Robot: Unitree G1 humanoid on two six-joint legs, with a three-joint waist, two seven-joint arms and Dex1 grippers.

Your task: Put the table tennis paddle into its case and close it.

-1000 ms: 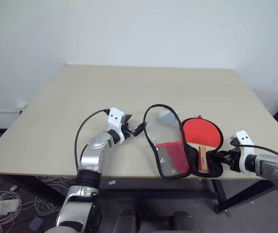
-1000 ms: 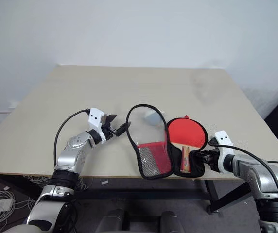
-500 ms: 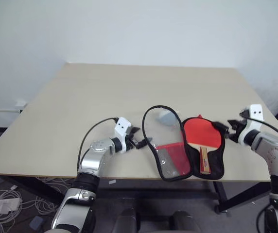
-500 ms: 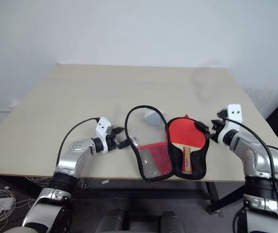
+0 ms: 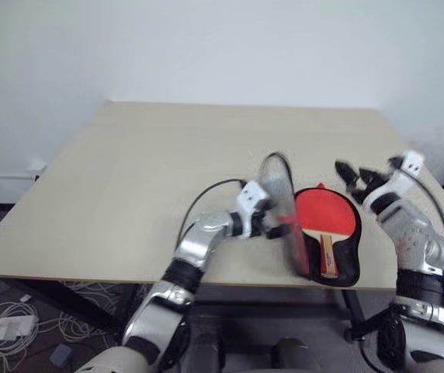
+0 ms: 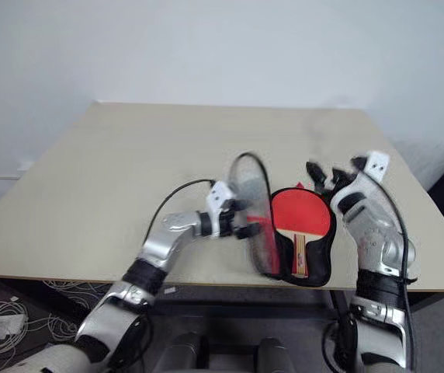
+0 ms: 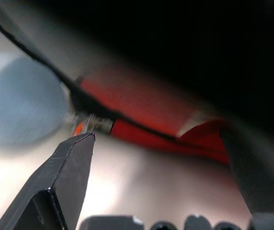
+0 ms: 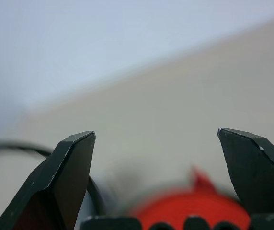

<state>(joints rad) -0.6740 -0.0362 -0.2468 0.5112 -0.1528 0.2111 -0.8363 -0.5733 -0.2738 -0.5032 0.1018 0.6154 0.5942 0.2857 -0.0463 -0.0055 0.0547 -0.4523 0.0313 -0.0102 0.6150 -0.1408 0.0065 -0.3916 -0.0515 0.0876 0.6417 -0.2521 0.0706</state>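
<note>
Left eye view: paddle (image 5: 327,217) sits inside case (image 5: 338,264); left pincer (image 5: 278,227), jaws apart, should push the raised lid (image 5: 276,186) fully over the paddle, right pincer (image 5: 354,177) apart, clear above.

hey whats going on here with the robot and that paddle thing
A two-armed robot is packing a table tennis paddle into its case at the near edge of a table. The paddle lies in the open half of the case. The left end effector, fingers open, is at the case's lid, which stands about upright over the paddle. The right end effector is open and empty, raised above the table beyond the paddle. The case is not yet closed.
</note>
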